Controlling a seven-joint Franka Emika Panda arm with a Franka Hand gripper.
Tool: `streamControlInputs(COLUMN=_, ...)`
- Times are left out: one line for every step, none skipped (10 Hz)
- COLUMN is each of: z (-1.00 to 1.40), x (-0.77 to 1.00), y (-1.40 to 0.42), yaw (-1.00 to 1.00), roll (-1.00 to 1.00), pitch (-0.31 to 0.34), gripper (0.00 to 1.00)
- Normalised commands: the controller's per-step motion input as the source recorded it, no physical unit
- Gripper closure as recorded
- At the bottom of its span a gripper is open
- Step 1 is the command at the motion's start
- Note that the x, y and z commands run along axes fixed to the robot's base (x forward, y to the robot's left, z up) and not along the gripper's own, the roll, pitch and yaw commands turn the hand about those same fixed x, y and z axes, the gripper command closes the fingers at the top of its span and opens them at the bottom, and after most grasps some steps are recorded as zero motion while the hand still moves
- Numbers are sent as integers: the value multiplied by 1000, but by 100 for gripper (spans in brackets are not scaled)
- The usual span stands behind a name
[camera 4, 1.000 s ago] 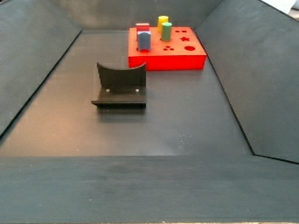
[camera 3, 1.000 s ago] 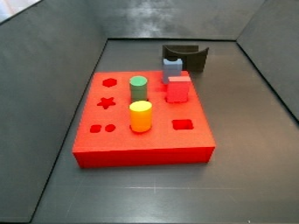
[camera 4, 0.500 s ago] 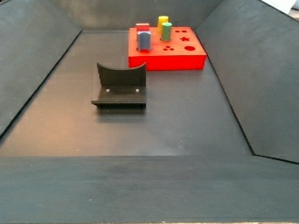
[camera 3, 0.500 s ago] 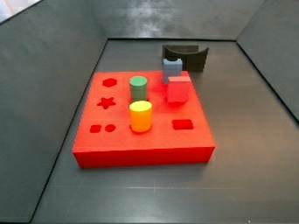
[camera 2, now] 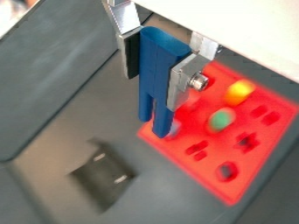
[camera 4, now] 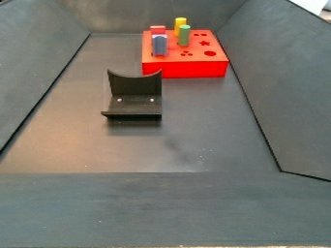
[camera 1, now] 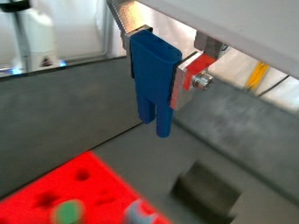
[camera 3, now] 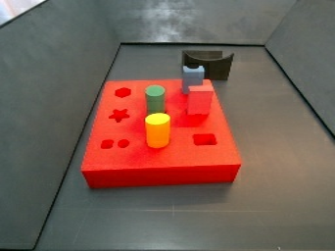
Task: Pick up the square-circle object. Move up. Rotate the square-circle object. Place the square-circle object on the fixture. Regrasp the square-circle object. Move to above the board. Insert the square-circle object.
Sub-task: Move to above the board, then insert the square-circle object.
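In both wrist views my gripper (camera 1: 156, 68) (camera 2: 156, 66) is shut on the square-circle object (camera 1: 152, 96) (camera 2: 153, 87), a dark blue block held upright with its two prongs pointing down. It hangs high above the floor. Below it lie the red board (camera 1: 65, 188) (camera 2: 260, 140) and the dark fixture (camera 1: 211, 188) (camera 2: 105, 175). The side views show the board (camera 3: 170, 162) (camera 4: 196, 66) and the fixture (camera 3: 210, 63) (camera 4: 134, 95), with neither gripper nor piece in frame.
On the board stand a green peg (camera 3: 155, 98), a yellow peg (camera 3: 159, 129) and a red block (camera 3: 199, 98). A pale blue piece (camera 3: 194, 73) stands at the board's far edge. Dark sloped walls (camera 4: 45, 87) enclose the floor.
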Motion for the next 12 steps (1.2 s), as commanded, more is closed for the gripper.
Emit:
streamControlInputs(z=61, x=-707, y=-1000, yaw=-25, roll=-1000, pitch=-63, gripper=100)
streamControlInputs(z=34, x=-508, y=-667, yaw=-23, roll=-984, pitch=-77, gripper=100)
streamControlInputs(z=14, x=-332, y=-395, yaw=-23, roll=-761, pitch=-69, gripper=100)
streamControlInputs(z=9, x=-204, y=-217, yaw=-18, roll=-545, pitch=-48, gripper=100)
streamControlInputs(z=3, x=-104, y=-106, yaw=-14, roll=-319, pitch=-21, gripper=100)
streamControlInputs(z=1, x=-60, y=-57, yaw=-11, roll=-217, pitch=-13, gripper=100)
streamControlInputs(z=-237, x=-80, y=-323, yaw=23, roll=-283, pitch=19, gripper=100)
streamControlInputs(z=-234, x=-71, y=-320, yaw=14, roll=-277, pitch=20, gripper=100)
streamControlInputs(z=-231, x=-71, y=-311, yaw=14, roll=-273, pitch=16, gripper=100)
streamControlInputs(z=-146, x=-34, y=-60, yaw=0, roll=-207, pitch=0, gripper=100)
streamControlInputs(z=-3, x=0, y=-29, yaw=0, roll=-11, pitch=0, gripper=100)
streamControlInputs(z=-237, x=0, y=-163, yaw=0, roll=-207, pitch=0, gripper=100)
